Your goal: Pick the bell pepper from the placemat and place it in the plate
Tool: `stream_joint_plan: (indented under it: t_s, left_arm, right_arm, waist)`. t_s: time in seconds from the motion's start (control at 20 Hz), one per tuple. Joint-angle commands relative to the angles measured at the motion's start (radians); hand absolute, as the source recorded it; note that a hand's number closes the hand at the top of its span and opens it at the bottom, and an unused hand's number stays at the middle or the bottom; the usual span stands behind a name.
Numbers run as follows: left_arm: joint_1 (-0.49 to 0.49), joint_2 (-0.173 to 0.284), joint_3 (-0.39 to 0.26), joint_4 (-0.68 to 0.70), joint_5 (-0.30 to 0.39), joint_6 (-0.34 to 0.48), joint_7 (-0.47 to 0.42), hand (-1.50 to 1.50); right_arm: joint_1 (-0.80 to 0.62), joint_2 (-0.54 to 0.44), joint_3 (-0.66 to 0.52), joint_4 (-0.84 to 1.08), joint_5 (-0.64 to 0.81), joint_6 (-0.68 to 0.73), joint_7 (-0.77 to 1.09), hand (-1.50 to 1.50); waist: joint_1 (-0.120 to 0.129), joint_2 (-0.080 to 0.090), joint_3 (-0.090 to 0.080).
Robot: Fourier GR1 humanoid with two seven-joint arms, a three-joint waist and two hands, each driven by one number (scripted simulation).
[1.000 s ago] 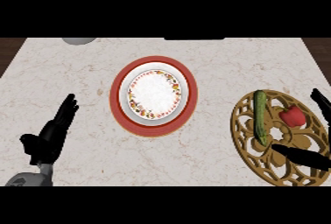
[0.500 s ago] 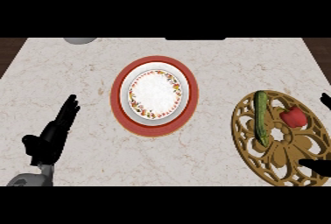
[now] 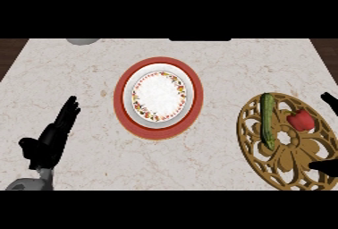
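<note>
near the right edge of the pale marbled table (image 3: 86,80), a round golden openwork placemat (image 3: 280,167) is seen, and on its upper right part the small red bell pepper (image 3: 300,120) is lying, untouched. just beside it, toward the placemat's left side, a long green cucumber (image 3: 268,120) is laid lengthwise, apart from the pepper. at the middle of the table, well apart from the placemat, a white plate with a floral rim (image 3: 158,95) is set on a wider red charger (image 3: 125,120).

the right hand (image 3: 328,100) is only partly shown at the table's right edge: a dark tip above the pepper and another dark part lower down over the placemat's rim. whether its fingers are spread or curled cannot be told. the pepper is not held yet. the left hand (image 3: 51,138) is rested near the left edge, fingers straight and relaxed, holding nothing.

several risks can be judged from here. the pepper is small and rounded, so it could be nudged across the openwork and rolled instead of caught. the cucumber could be bumped if the approach is made too far leftward. the pepper could also be set down on the charger short of the plate.
</note>
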Motion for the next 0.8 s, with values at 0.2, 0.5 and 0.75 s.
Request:
stream_joint_plan:
  t_s: [0.2,0.5,0.75]
  left_arm:
    - [-0.029,-0.026,0.031,0.020,-0.029,-0.030,0.015,0.00]
    - [0.008,-0.047,0.064,0.056,-0.062,-0.068,-0.055,0.00]
    - [0.032,-0.083,0.064,-0.003,-0.098,-0.039,-0.036,0.00]
  right_arm:
    - [-0.097,0.057,0.043,0.107,0.168,0.066,0.084,-1.50]
    - [-0.180,0.120,0.015,0.228,0.231,0.102,0.035,-1.50]
    - [-0.151,0.151,0.002,0.268,0.327,0.059,0.023,-1.50]
  waist:
    - [0.003,0.001,0.001]
    - [0.003,0.001,0.000]
    - [0.001,0.000,0.001]
